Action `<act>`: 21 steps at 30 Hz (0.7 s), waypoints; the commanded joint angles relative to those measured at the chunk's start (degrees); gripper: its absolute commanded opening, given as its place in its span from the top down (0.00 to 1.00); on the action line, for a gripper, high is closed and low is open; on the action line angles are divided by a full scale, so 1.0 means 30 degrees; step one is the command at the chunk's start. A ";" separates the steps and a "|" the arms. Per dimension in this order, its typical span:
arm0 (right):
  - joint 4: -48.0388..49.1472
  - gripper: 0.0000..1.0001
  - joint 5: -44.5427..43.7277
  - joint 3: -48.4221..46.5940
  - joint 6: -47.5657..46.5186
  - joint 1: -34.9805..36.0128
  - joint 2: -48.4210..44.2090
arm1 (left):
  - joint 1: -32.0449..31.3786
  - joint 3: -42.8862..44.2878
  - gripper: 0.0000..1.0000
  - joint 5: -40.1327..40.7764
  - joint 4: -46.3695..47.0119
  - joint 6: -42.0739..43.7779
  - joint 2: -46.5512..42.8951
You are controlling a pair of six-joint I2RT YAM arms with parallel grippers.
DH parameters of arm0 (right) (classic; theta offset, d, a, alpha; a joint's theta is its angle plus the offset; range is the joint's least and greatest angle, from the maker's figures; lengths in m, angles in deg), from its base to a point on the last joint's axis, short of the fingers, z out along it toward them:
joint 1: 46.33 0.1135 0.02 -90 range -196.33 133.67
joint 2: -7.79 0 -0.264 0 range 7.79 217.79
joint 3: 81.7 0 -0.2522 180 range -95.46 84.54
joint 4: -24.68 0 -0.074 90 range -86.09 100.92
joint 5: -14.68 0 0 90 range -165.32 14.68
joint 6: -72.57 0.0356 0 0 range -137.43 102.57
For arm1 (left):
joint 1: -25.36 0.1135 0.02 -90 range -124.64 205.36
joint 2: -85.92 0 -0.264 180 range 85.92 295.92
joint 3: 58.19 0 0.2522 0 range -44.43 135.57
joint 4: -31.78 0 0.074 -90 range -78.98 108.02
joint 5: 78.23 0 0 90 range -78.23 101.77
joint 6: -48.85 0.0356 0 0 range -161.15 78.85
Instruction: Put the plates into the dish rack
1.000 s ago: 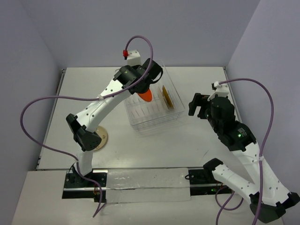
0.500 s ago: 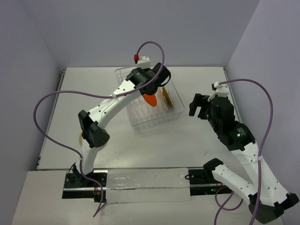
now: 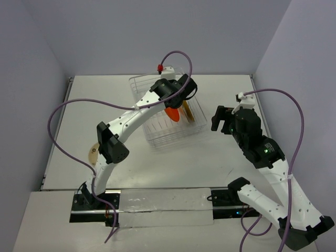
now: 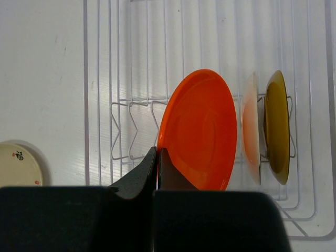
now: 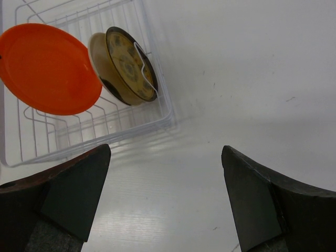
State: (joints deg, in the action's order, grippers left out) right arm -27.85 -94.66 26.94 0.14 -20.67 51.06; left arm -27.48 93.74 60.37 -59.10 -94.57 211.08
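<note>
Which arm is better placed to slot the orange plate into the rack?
Left. The left gripper is shut on the orange plate, holding it upright over the dish rack beside the cream plate and mustard plate. The right gripper is open, empty, beside the rack.

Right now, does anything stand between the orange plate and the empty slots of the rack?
Nothing visible does. The left gripper holds the orange plate on edge over bare rack wires; the cream plate and yellow plate stand to one side.

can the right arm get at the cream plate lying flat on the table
Probably not: the cream plate lies far left by the left arm's elbow, with that arm and the rack in between.
</note>
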 commanded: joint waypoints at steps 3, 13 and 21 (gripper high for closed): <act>0.0148 0.07 0.0058 0.0188 -0.0288 -0.0143 -0.0037 | -0.0132 0.0936 1.00 0.0470 -0.0424 0.0053 0.0486; 0.0209 0.07 0.0149 0.0369 -0.0288 -0.0202 0.0168 | -0.0082 0.1510 1.00 0.0438 -0.0378 0.0204 0.1457; 0.0326 0.06 0.0205 0.0512 -0.0318 -0.0233 0.0195 | -0.0138 0.0835 0.97 -0.0795 0.2217 0.1542 0.0454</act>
State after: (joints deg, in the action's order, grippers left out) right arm -27.76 -93.93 27.92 -0.22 -20.87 51.67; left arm -27.48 95.55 60.37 -57.84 -93.03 214.87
